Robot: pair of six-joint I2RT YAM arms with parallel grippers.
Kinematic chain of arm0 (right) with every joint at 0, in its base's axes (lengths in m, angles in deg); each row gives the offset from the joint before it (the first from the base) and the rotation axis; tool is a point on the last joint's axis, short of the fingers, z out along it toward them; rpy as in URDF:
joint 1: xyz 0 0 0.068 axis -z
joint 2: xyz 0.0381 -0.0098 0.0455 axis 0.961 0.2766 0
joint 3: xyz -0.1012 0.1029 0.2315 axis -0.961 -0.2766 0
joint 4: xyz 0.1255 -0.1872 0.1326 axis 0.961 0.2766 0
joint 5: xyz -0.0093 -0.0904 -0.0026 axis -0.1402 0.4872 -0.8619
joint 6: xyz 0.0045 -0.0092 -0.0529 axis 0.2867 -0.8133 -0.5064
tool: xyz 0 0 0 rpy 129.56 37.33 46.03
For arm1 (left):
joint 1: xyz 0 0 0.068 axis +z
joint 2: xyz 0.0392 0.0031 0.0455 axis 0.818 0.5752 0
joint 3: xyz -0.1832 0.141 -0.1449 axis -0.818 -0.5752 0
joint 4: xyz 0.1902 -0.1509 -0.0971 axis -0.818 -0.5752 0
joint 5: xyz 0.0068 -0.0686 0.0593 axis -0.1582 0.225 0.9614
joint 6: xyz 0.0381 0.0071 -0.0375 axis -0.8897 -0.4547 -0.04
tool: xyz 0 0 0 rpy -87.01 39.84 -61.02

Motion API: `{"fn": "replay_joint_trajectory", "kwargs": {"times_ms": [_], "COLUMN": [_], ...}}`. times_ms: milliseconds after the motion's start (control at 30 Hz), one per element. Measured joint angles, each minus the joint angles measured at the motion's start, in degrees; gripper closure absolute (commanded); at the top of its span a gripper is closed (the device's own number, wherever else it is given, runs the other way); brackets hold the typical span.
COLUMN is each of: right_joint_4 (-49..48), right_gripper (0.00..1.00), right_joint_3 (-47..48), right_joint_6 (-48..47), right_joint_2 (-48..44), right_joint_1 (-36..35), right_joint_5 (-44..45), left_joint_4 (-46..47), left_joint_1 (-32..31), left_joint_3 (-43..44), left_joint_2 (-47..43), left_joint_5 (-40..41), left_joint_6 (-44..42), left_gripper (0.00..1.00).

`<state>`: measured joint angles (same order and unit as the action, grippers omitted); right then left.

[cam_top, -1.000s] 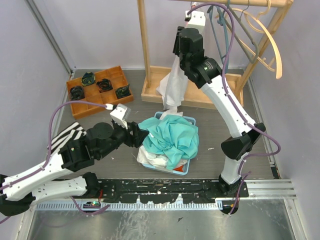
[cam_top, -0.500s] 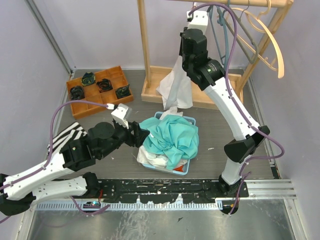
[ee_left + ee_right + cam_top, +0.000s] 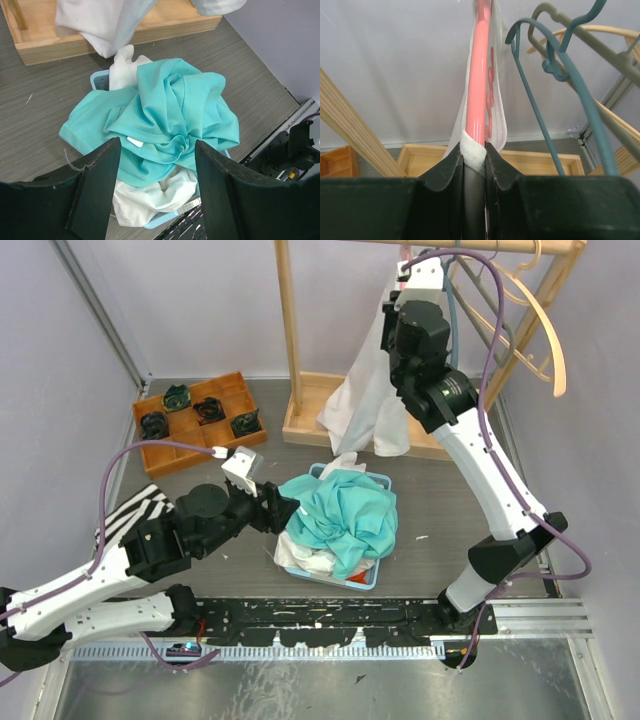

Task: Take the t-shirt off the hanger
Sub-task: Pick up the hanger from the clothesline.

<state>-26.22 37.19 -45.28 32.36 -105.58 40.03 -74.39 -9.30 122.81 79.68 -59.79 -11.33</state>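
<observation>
The white t-shirt [image 3: 365,400] hangs on a pink hanger [image 3: 479,75] under the wooden rail. My right gripper [image 3: 475,151] is high up at the rail, shut on a fold of the t-shirt's fabric [image 3: 476,145] where it wraps the pink hanger bar. The shirt's lower part drapes over the rack's base. My left gripper [image 3: 156,150] is open and hovers just left of and above the light blue basket [image 3: 365,578], with nothing between its fingers. A crumpled teal garment [image 3: 170,110] fills the basket.
A teal hanger [image 3: 555,65] and wooden hangers [image 3: 540,310] hang to the right of the pink one. The rack's wooden post [image 3: 290,330] and base [image 3: 310,425] stand at the back. An orange tray [image 3: 195,420] with small dark items and a striped cloth [image 3: 135,510] lie at the left.
My right arm has swung rightward and upward along the rail, carrying the t-shirt's top with it, and its jaws have closed on the fabric. The left arm has stayed put.
</observation>
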Motion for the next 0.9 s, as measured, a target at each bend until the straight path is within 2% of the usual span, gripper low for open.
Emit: {"fn": "replay_joint_trajectory", "kwargs": {"times_ms": [333,600,700,900], "right_joint_4": [-3.8,-4.2,-3.7,-4.2], "right_gripper": [1.00,0.99,0.99,0.99], "right_joint_3": [-4.2,-9.4,-10.8,-19.9], "right_joint_6": [-2.3,-3.0,-2.8,-1.3], "right_joint_2": [-4.2,-7.7,-9.7,-17.7], "right_joint_1": [1.7,1.9,1.9,1.9], "right_joint_5": [-6.4,-15.9,-18.8,-25.6], "left_joint_4": [0.3,0.3,0.3,2.3], "left_joint_1": [0.0,0.0,0.0,0.0], "left_joint_3": [0.0,1.0,2.5,7.3], "left_joint_2": [0.0,0.0,0.1,2.6], "left_joint_5": [0.2,1.0,1.4,3.3], "left_joint_6": [0.0,-1.2,-2.3,-6.7], "left_gripper": [0.33,0.32,0.30,0.23]}}
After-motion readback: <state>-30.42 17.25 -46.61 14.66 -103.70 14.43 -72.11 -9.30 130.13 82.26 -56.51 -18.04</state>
